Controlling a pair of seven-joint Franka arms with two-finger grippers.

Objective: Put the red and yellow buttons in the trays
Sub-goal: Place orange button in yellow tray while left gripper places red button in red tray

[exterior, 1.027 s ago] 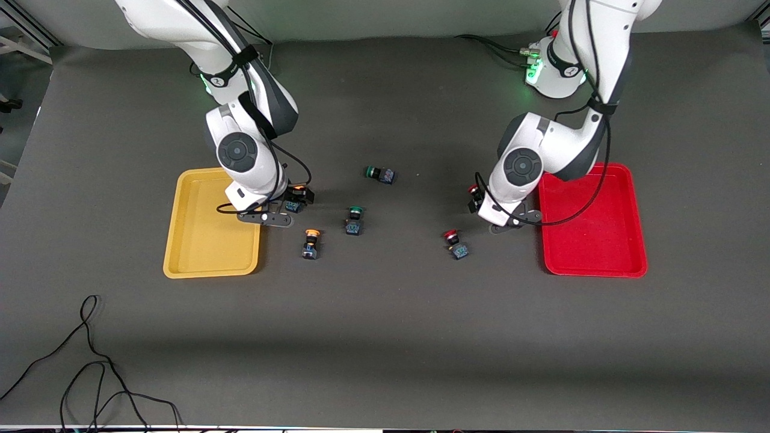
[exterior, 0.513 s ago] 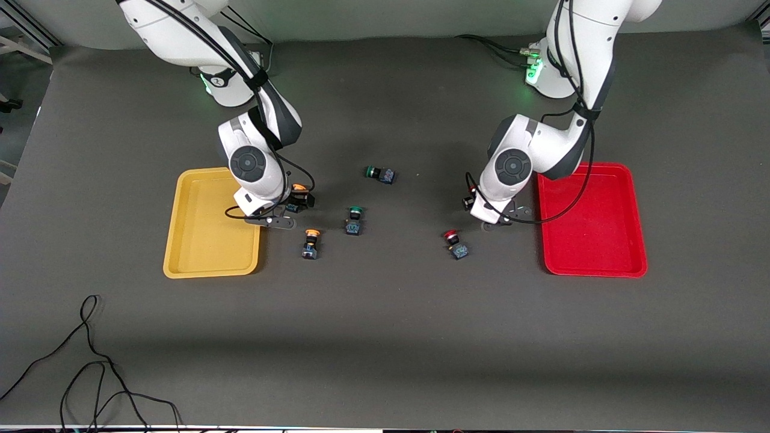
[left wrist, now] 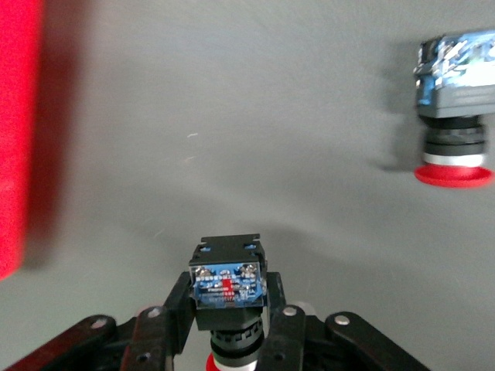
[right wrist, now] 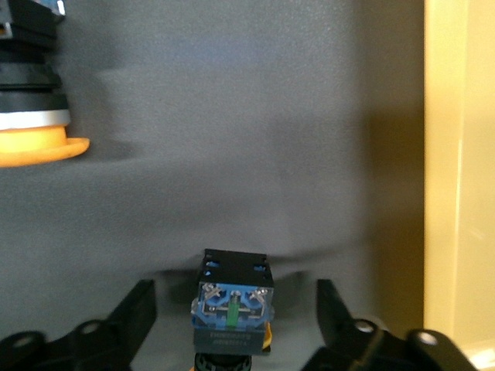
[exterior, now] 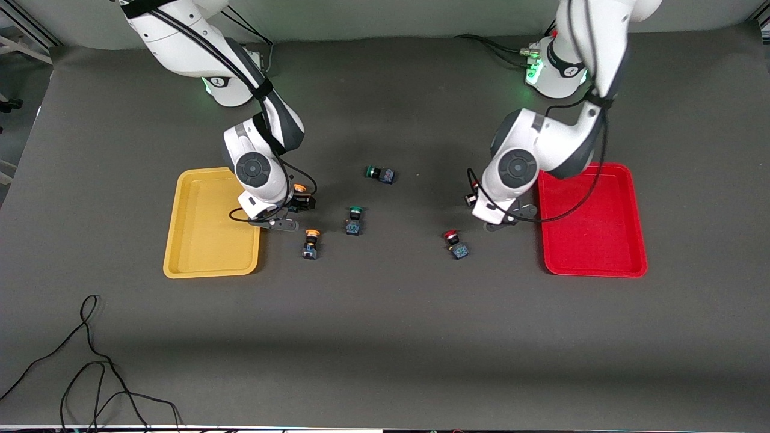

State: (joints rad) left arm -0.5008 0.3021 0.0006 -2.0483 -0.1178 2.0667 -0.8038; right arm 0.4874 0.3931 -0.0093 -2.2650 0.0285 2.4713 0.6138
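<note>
**A:** Where are the two grippers?

**B:** The right gripper point(right wrist: 236, 309) is down at one yellow-capped switch point(right wrist: 230, 287), just beside the yellow tray point(exterior: 204, 234), on the side toward the left arm's end of the table. Its fingers stand wide apart, one on each side of the body, and neither touches it. The left gripper point(left wrist: 230, 317) is well apart from the yellow tray, near the red tray point(exterior: 592, 231). Its fingers are clamped on the black body of a red-capped switch point(left wrist: 228, 280). I can't tell whether that switch is off the cloth.

**A:** And the rest?

**B:** The second yellow-capped switch point(exterior: 310, 243) lies near the yellow tray's corner, on the dark cloth. The second red-capped switch point(exterior: 456, 244) is much farther toward the left arm's end. Both trays look empty. Two green-capped switches point(exterior: 354, 220) lie between them and aren't wanted.

**A:** How will they handle?

**B:** I'd judge them light, hard and rigid. They shouldn't crush, but they're small enough to twist or squirt out of a loose pinch. The round cap would roll between the fingers, so I'd grip the flat sides of the square body. Centre the pinch there so the switch doesn't swing.
</note>
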